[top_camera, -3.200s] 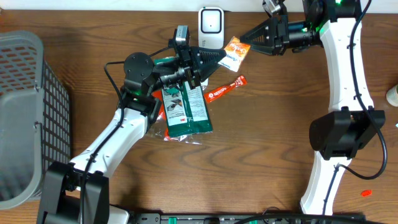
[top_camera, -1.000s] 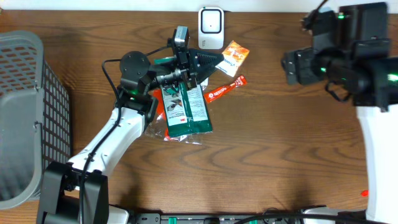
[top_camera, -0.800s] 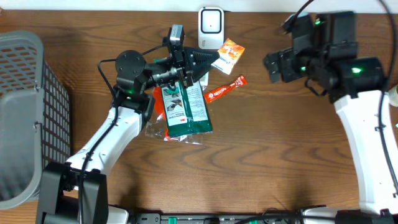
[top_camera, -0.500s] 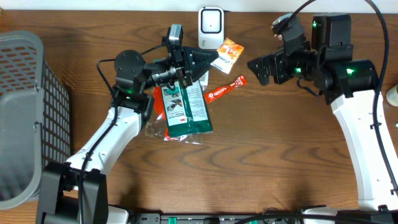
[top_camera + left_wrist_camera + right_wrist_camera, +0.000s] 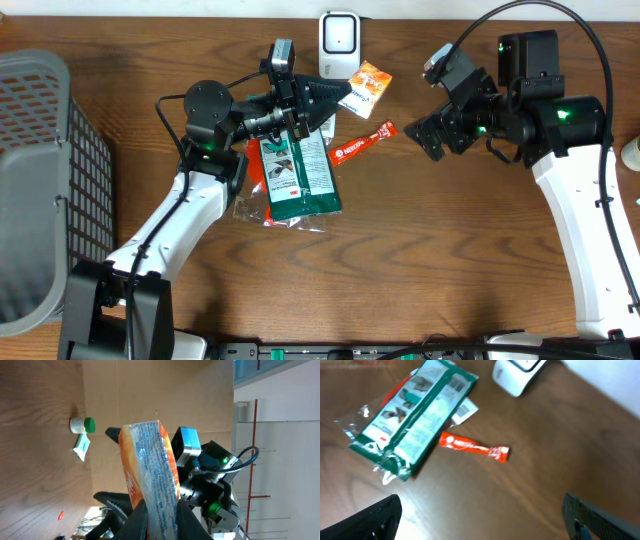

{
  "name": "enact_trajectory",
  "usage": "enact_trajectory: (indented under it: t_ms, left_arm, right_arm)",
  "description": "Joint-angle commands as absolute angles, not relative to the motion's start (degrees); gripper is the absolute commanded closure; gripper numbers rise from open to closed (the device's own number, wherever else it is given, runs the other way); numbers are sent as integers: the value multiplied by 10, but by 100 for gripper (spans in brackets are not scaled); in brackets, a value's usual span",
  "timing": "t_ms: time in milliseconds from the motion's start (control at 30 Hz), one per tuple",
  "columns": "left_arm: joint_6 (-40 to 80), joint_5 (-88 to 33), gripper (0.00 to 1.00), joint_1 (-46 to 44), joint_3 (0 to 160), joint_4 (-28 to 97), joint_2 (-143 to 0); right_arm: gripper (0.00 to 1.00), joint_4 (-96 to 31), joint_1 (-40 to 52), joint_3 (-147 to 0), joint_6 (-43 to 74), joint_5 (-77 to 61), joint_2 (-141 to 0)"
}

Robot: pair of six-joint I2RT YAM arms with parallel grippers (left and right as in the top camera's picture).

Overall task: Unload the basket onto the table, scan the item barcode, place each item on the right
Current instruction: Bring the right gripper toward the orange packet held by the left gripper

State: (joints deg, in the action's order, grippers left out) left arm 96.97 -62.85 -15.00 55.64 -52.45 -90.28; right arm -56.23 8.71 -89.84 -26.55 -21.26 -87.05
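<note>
Orange packet [image 5: 368,86] is clamped in the shut-down left gripper [image 5: 345,94], just beside the scanner [image 5: 339,38], at its lower right. Right gripper [image 5: 428,132] is spread wide, empty, farther off.

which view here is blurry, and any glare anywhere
Right wrist view: soft throughout, red sachet and green pack smeared, print unreadable. Left wrist view: orange packet crisp in the left pincer, its print visible. Overhead view: sharp, even light, no strong glare on the table.
</note>
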Motion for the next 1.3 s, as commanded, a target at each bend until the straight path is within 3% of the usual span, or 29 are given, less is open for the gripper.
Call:
enact_trajectory:
  t_ms: [0, 500, 833, 1267]
  left_arm:
    - [955, -630, 92, -147, 553, -528, -902]
    - [951, -630, 92, -147, 553, -528, -902]
    - [919, -617, 93, -147, 553, -528, -902]
    - [922, -582, 92, -147, 553, -527, -902]
  right_arm:
    - [1, -538, 91, -903, -290, -174, -861]
    - [1, -313, 122, -903, -415, -55, -860]
    - [1, -479, 166, -889, -604, -34, -860]
    - [1, -408, 172, -868, -613, -13, -848]
